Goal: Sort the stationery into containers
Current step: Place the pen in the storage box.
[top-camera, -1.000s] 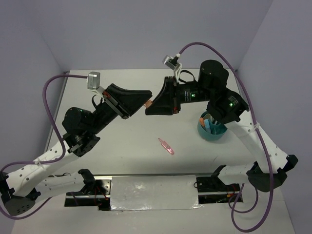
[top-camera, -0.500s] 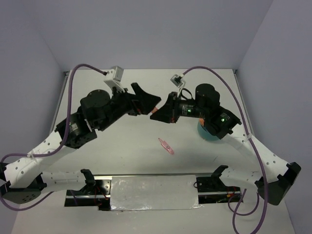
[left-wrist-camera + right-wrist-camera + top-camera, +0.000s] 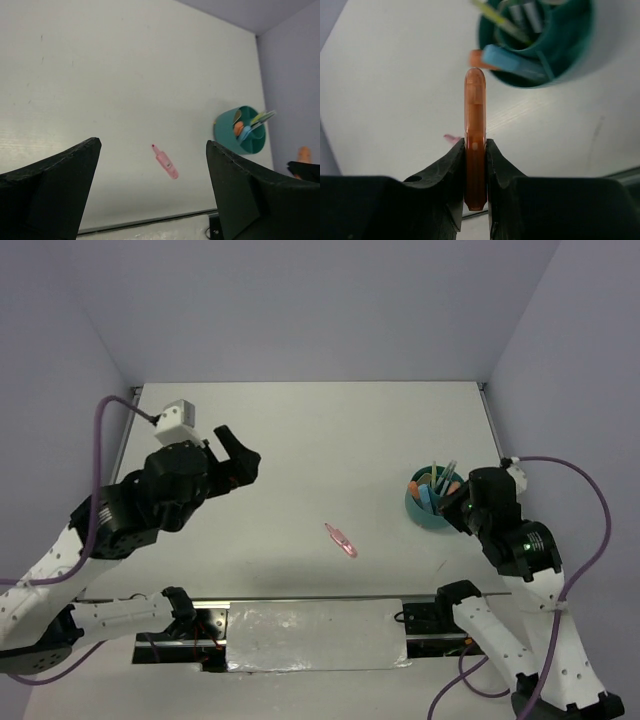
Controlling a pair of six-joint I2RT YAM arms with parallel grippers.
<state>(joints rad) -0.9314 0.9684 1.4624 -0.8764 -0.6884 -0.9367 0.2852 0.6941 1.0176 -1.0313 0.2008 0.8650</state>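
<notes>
The right fingers (image 3: 451, 167) stand narrow and clamp a slim orange translucent plastic highlighter (image 3: 475, 107) near its lower end, so most of its body sticks out past the tips toward the upper middle of the right wrist view. Its rounded end appears just before the near wall of the round teal plastic cup with inner dividers (image 3: 570, 55). The cup fills the upper right of that frame and already carries a light blue tube (image 3: 512, 60) and a thin yellow pen (image 3: 500, 22).

The left fingers (image 3: 55, 185) are spread wide with nothing between them, high above the white counter (image 3: 330, 430). In the lower middle of the left wrist view a small pink highlighter (image 3: 165, 161) lies flat on the counter, well apart from the cup.

The step in hand, as I judge it, is to put the orange highlighter into the cup. To do it well, the tip should first pass over the rim to a compartment with free room. Then it should turn downward and go in beside the standing pens without pushing them. The fingers should open only when the end is below the rim; otherwise the highlighter may bounce out or tip the cup.
</notes>
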